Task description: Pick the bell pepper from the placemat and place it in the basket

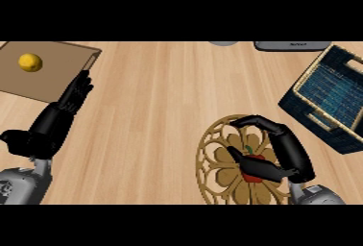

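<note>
My right hand (pixel 292 153) is half-curled over the red bell pepper (pixel 253 177) on the round woven placemat (pixel 212 153); the blue basket (pixel 295 108) is at two o'clock.

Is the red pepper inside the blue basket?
No, the pepper sits on the round placemat, with the right robot hand half-open over it.

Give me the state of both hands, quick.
Left hand: open, fingers straight, holding nothing.
Right hand: half-open, thumb and fingers apart over the pepper on the placemat.
</note>
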